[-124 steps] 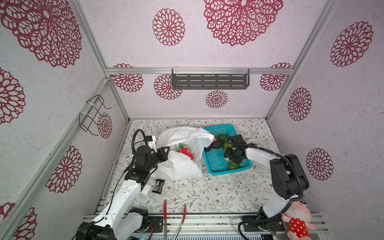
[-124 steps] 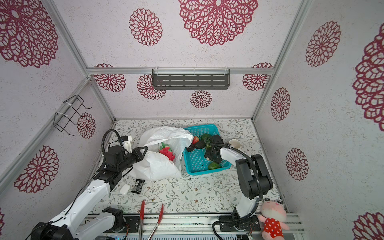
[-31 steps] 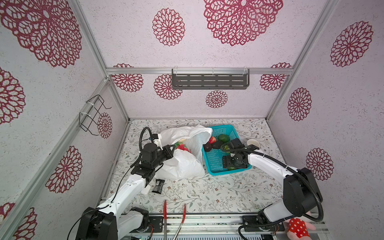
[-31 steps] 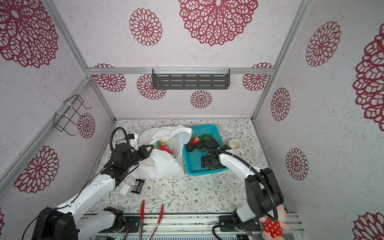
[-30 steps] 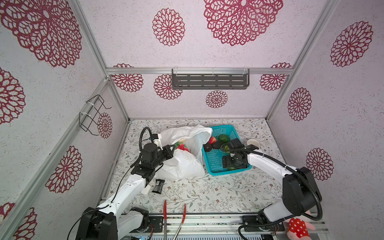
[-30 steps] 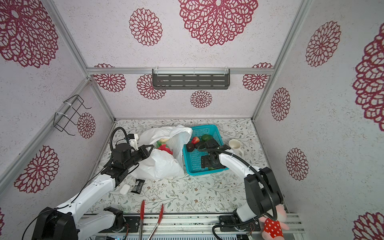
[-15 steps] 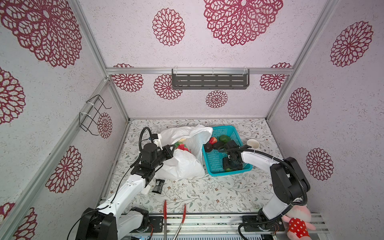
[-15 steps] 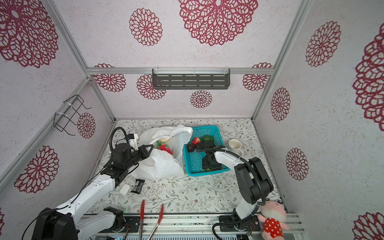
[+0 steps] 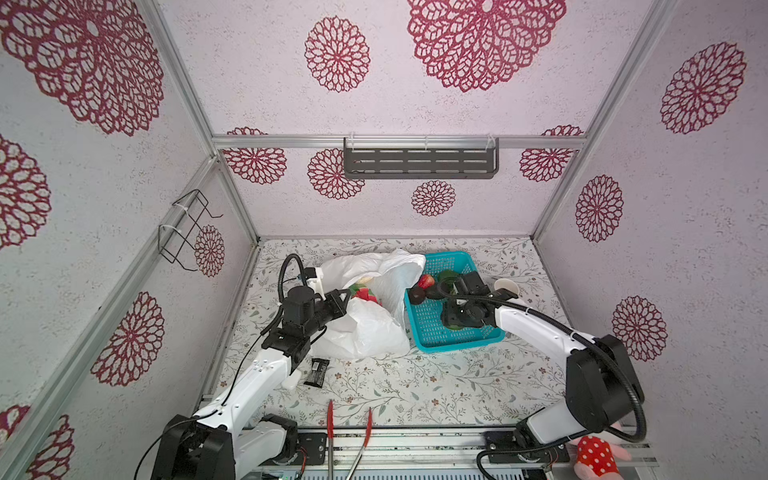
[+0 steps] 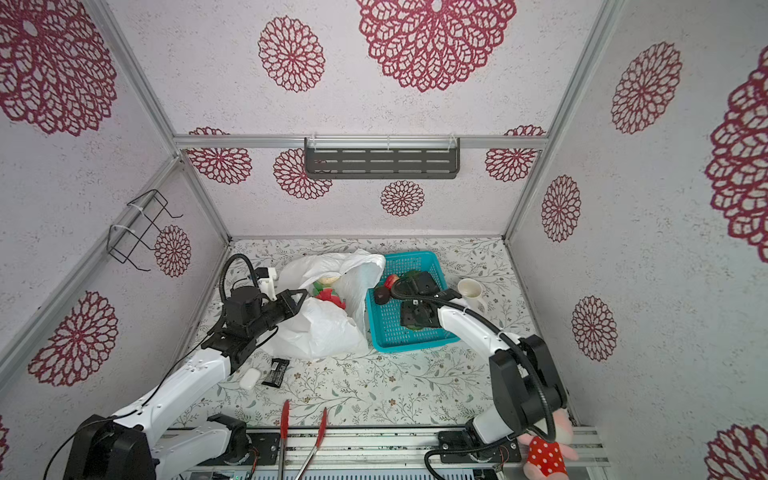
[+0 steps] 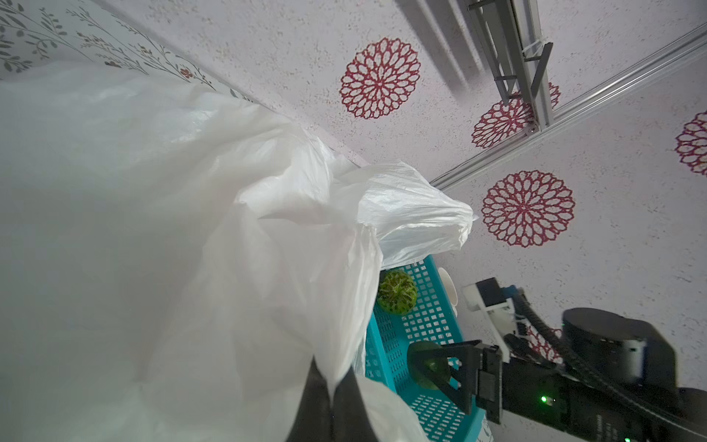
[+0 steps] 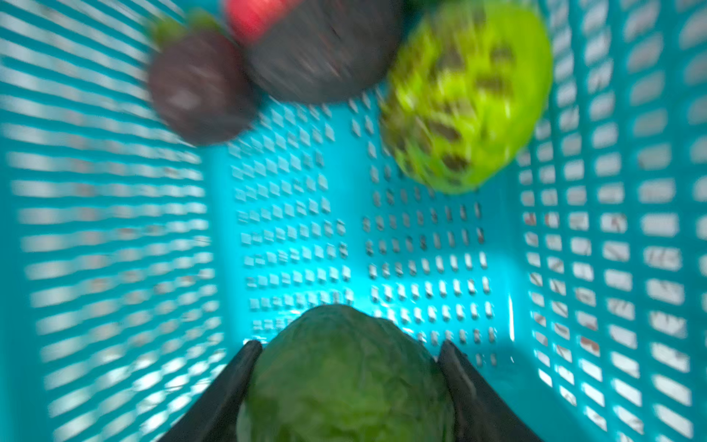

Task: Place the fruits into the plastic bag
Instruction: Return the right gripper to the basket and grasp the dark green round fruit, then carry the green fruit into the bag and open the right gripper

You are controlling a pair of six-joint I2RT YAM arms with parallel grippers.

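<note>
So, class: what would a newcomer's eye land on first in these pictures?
Probably the crinkled white plastic bag mid-table, its edge pinched by the left hand. Next, the teal mesh plastic basket just right of it, where the right hand clasps a dark green bumpy fruit.

A: Left gripper (image 9: 345,296)?
B: Tip on the near rim of the plastic bag (image 9: 365,332), touching it. The bag mouth gapes, with a red spiky fruit (image 9: 365,294) inside.
A: Right gripper (image 9: 455,320)?
B: Down inside the teal basket (image 9: 457,345), over a green fruit (image 9: 453,328) that's mostly hidden. Can't read the grip from up here.
A: Rest of the basket?
B: Red fruit (image 9: 426,281) and dark brown fruit (image 9: 417,294) in the far corner by the bag, second green fruit (image 9: 448,275) beside them. Cup (image 9: 506,286) just outside. Black packet (image 9: 316,372) near the bag.
</note>
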